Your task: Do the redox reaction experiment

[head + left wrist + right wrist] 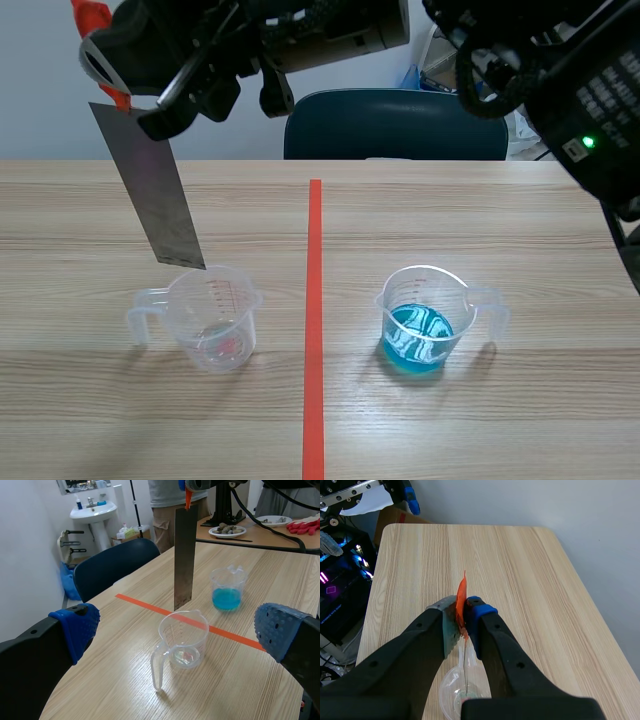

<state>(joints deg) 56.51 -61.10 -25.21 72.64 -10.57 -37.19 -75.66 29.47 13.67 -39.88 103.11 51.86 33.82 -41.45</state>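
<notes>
Across the top of the scene view, the right pincer point(135, 100) was clamped on the upper end of a grey metal strip point(150, 190). The strip hung tilted beneath it, its lower edge just over the rim of the clear beaker point(215, 320). That beaker looked empty. The beaker of blue liquid point(425, 320) stood well apart from the pincer, on the other side of the orange-red tape line point(314, 300). Gripping the strip by its top presumably left the lower length free for dipping. The left pincer was not visible here.

Left wrist view: the left pincer point(177, 630) stood wide apart, holding and touching nothing. The clear beaker point(184, 640) sat ahead of it, between its fingers. The strip point(184, 560) hung directly above that beaker, gripped at its orange tab point(188, 497) by the right pincer point(192, 485). The beaker of blue liquid point(228, 587) lay farther ahead, past the tape line. This open stance probably kept the left pincer clear of the work.

Right wrist view: the right pincer point(462, 617) was closed on the orange tab point(462, 597), one finger against each face, which would steady the strip. The strip point(465, 667) appeared edge-on, straight below the pincer, with the clear beaker point(451, 695) under it. The reaction likely required the blue liquid, which the strip had not yet met.
</notes>
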